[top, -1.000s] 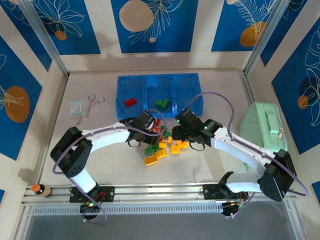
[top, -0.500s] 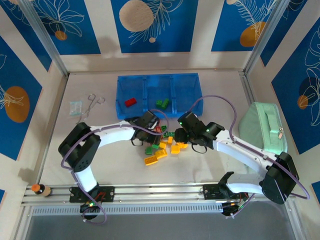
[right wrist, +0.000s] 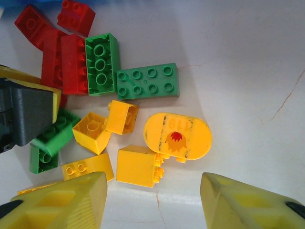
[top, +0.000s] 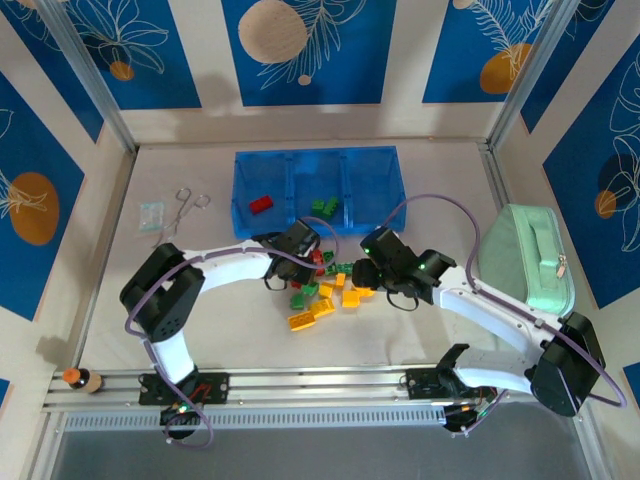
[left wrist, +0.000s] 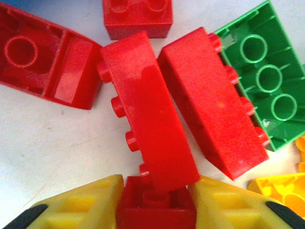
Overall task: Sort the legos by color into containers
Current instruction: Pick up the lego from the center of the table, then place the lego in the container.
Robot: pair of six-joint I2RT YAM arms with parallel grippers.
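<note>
lego (left wrist: pixel 155 213), red, pinched by left gripper (left wrist: pixel 155 191); right gripper (right wrist: pixel 153 183) spread.

Just in front of the blue tray (top: pixel 372 195), the brick pile (top: pixel 322 292) crowds the middle of the table (top: pixel 440 185). Both arms bend in over it, and the left gripper (top: pixel 310 263) and right gripper (top: pixel 360 278) are near each other with little room between. The left fingers (left wrist: pixel 81 210) pinch a red brick (left wrist: pixel 155 210), and another red brick touches its far end. The right fingers (right wrist: pixel 62 200) stand apart over bare table. Left of the tray lie scissors (top: pixel 183 208) and a small packet (top: pixel 151 214). Well to its right, a green case (top: pixel 525 262) blocks the edge, with bare table between.
</note>
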